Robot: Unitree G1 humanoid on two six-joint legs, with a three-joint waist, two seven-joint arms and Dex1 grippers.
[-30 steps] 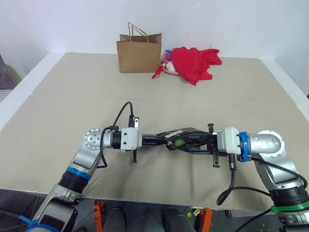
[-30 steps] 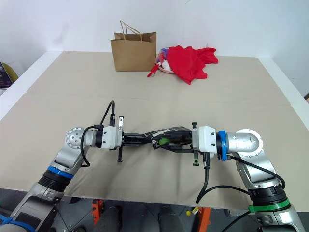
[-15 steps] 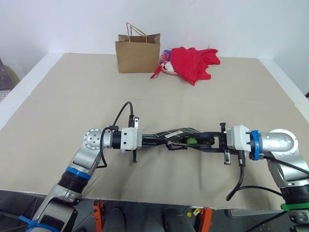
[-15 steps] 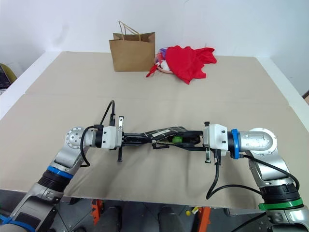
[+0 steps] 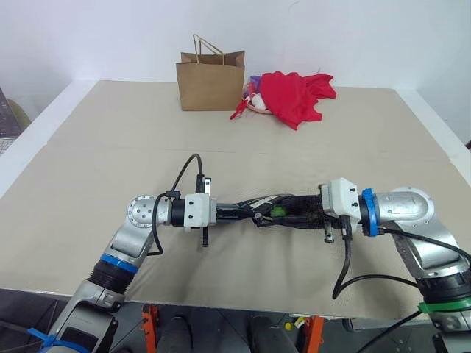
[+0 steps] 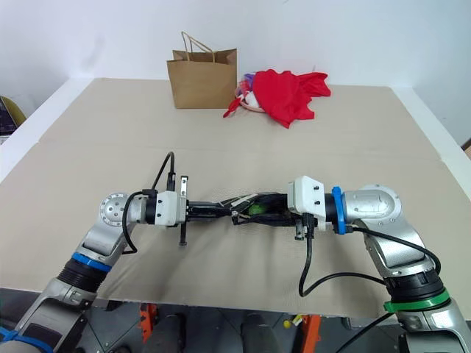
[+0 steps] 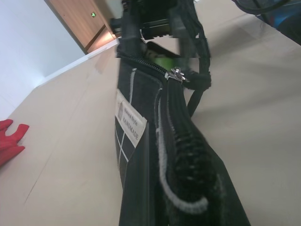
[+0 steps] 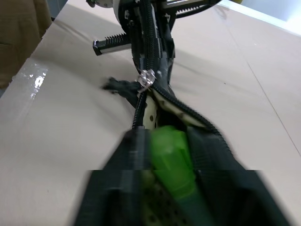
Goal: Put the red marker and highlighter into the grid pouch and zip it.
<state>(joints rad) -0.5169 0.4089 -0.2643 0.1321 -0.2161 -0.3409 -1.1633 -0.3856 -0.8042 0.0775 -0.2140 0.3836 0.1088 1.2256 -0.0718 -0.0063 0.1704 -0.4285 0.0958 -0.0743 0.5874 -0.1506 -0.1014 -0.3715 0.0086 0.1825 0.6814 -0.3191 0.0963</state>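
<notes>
The left gripper (image 5: pixel 234 212) pinches one end of the black grid-lined fabric pouch (image 7: pixel 155 141). The right gripper (image 5: pixel 298 213), at its other end, has jaws partly open, though whether they are moving I cannot read. The chunky lime-green highlighter (image 8: pixel 171 155) sits in the pouch's open mouth, near the silver zipper pull (image 8: pixel 146 78), and could jam the zipper.

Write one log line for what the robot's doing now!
left gripper: shut on pouch | right gripper: at pouch mouth | highlighter: in pouch | zipper: open
</notes>
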